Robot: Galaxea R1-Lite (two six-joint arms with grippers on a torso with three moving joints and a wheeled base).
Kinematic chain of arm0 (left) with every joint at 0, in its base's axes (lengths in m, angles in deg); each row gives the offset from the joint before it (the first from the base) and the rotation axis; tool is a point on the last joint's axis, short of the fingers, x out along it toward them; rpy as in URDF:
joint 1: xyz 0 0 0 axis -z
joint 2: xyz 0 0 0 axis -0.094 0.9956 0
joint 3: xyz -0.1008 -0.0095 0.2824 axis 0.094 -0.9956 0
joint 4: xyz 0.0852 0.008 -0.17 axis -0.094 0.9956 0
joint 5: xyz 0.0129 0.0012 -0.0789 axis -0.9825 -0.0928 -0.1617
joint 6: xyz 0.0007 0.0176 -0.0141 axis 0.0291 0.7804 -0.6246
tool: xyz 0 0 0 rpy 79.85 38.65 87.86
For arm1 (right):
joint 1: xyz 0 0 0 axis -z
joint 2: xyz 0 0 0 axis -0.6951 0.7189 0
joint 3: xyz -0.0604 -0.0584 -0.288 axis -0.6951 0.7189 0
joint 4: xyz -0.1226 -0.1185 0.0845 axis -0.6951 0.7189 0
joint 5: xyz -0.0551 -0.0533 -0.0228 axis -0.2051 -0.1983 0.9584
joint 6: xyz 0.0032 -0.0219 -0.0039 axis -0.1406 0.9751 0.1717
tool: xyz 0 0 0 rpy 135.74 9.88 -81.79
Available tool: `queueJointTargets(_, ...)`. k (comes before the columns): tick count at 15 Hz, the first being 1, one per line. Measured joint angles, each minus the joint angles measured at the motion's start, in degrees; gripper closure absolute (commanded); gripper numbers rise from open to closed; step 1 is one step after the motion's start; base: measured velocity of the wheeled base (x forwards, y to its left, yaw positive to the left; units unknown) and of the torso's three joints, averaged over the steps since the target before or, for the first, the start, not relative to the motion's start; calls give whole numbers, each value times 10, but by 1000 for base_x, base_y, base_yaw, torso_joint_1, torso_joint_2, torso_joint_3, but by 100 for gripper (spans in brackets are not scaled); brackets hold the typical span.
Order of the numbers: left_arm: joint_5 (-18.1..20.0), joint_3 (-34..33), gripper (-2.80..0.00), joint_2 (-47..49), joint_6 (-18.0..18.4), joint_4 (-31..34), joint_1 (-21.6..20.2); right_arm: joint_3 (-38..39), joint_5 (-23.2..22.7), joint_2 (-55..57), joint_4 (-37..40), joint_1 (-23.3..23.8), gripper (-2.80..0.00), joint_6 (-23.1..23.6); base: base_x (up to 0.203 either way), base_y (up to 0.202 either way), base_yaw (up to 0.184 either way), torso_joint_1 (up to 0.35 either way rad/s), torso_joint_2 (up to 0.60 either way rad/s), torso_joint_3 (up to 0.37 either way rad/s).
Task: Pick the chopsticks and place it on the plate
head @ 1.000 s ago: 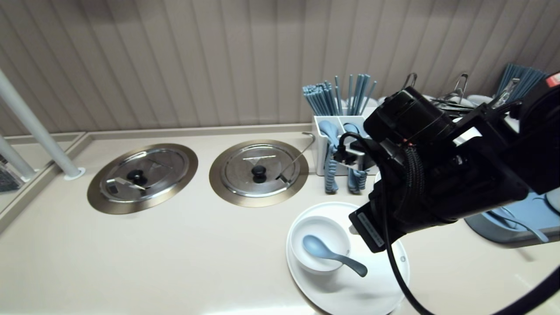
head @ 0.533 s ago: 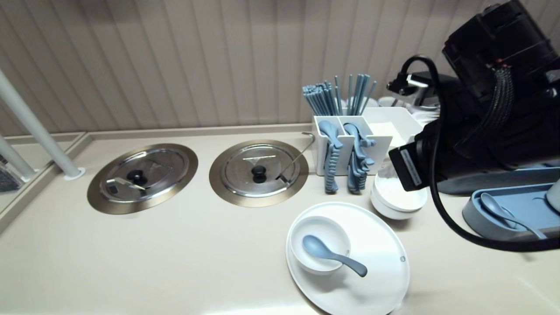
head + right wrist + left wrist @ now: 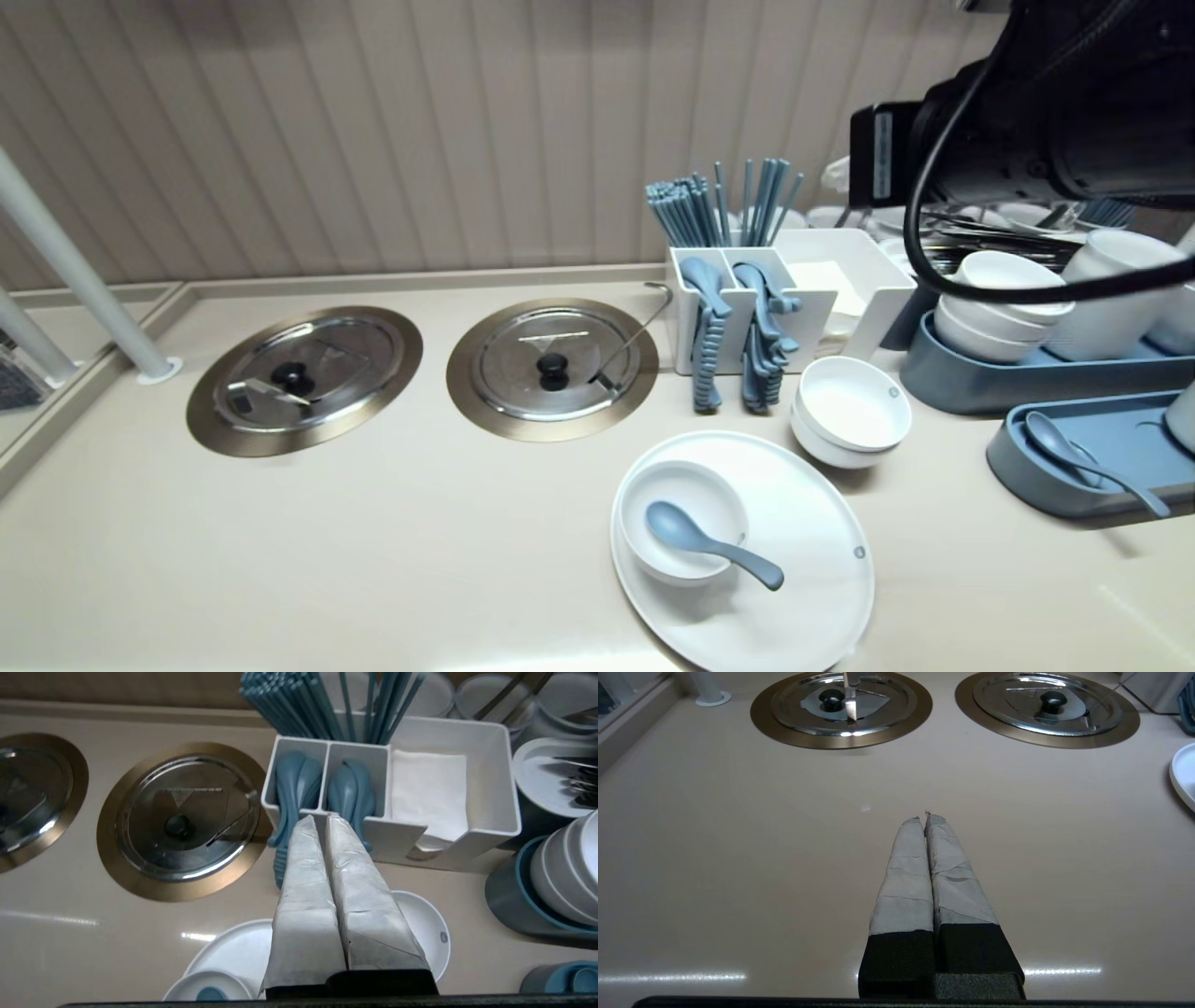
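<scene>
Hovering high, the right arm's black bulk [image 3: 1055, 103] fills the head view at two o'clock, its claw tip hidden there. Below it a white plastic divided cutlery caddy [image 3: 814, 313] stands at twelve o'clock of two stacked white ceramic bowls [image 3: 851, 406]. Pale-blue plastic spoons [image 3: 709, 317] are packed in the caddy's two front cells and blue chopsticks [image 3: 719, 201] stand upright behind. At seven o'clock of the stack lies a round white plate [image 3: 803, 579] bearing a white bowl [image 3: 644, 485] with a single blue spoon [image 3: 709, 546] in it. A round steel lid with a black knob [image 3: 553, 364] sits sunk in the beige tabletop [image 3: 373, 541] at nine o'clock of the caddy, with a second lid [image 3: 303, 373] beyond.

The left wrist view shows the left claw [image 3: 923, 817] pinched tight on nothing. It sits low over bare tabletop with both lids at its twelve o'clock, parked.

The right wrist view gives what the head view cannot. The right claw [image 3: 319, 817], taped fingers pressed together and empty, hangs over the wall between the two spoon cells. Folded white napkins [image 3: 427, 788] lie at its two o'clock.

Should it go for a spoon, I judge that:
- the fingers ought to part first;
- they should centre over one cell, not the divider;
- they should descend straight, pinching one handle and clearing the chopsticks.

Only the head view shows the plate, bowl and single spoon whole.
</scene>
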Motion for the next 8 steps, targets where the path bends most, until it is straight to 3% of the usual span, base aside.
queueJointTargets(3, 0, 0, 0, 0, 1, -1, 0, -25, 2, 17, -59, 47, 0, -1, 0, 0, 0, 0, 0, 0)
queueJointTargets(8, 0, 0, 0, 0, 0, 0, 0, 0, 0, 0, -59, 72, 0, 22, 0, 0, 0, 0, 0, 0)
